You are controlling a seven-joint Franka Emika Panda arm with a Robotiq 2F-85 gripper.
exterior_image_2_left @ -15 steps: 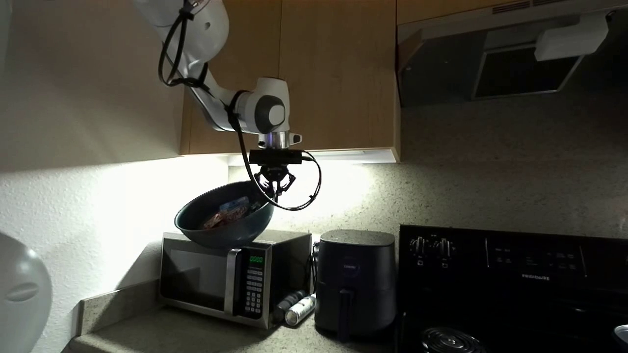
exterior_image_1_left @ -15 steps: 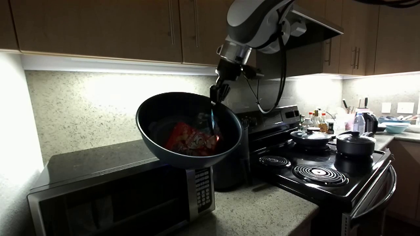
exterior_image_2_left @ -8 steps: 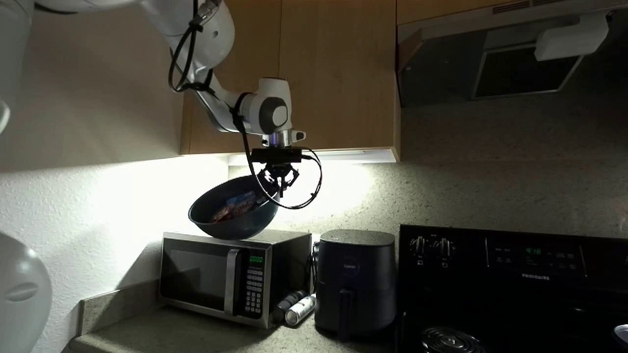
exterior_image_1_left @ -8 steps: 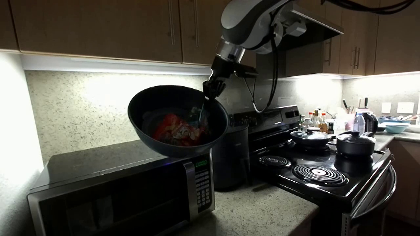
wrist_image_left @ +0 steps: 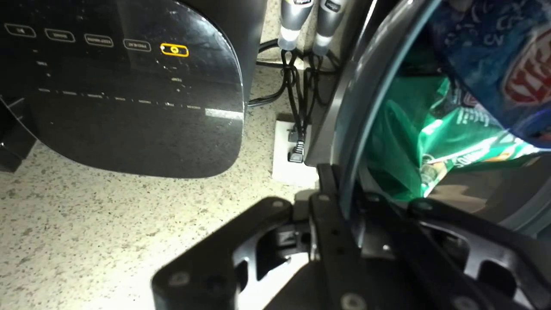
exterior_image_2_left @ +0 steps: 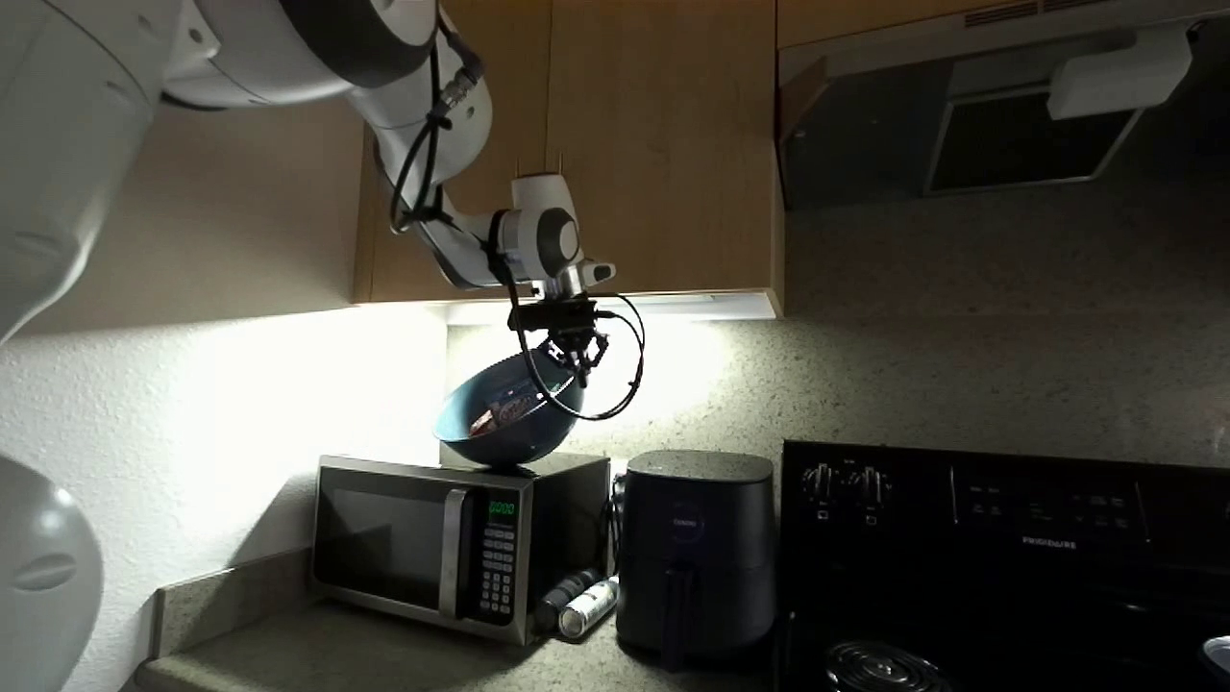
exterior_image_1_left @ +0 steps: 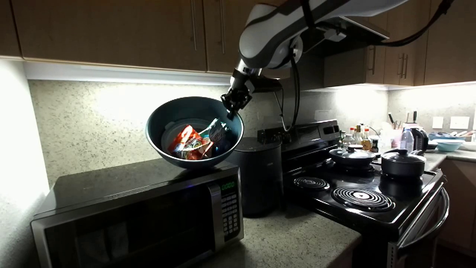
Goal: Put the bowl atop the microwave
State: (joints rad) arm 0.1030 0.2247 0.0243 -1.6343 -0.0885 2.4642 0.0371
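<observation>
In an exterior view the bowl (exterior_image_1_left: 180,111) is tipped near mid-frame, over the microwave (exterior_image_1_left: 111,182) at lower left. In an exterior view the bowl (exterior_image_2_left: 527,442), just left of centre, might be touching the top, can't tell. Wrist view: the gripper (wrist_image_left: 348,185) is pinching its rim, right of centre. I'd call this placing; next, level it gently before letting go.

The microwave (exterior_image_2_left: 428,557) is displaying green zeros (exterior_image_2_left: 502,507), the stove (exterior_image_2_left: 999,581) is bearing the name FRIGIDAIRE (exterior_image_2_left: 1049,543) on its back panel (exterior_image_2_left: 961,514), and the air fryer (wrist_image_left: 129,133) is showing inverted PREHEAT (wrist_image_left: 137,45) and TEMP (wrist_image_left: 177,80) labels on top.
</observation>
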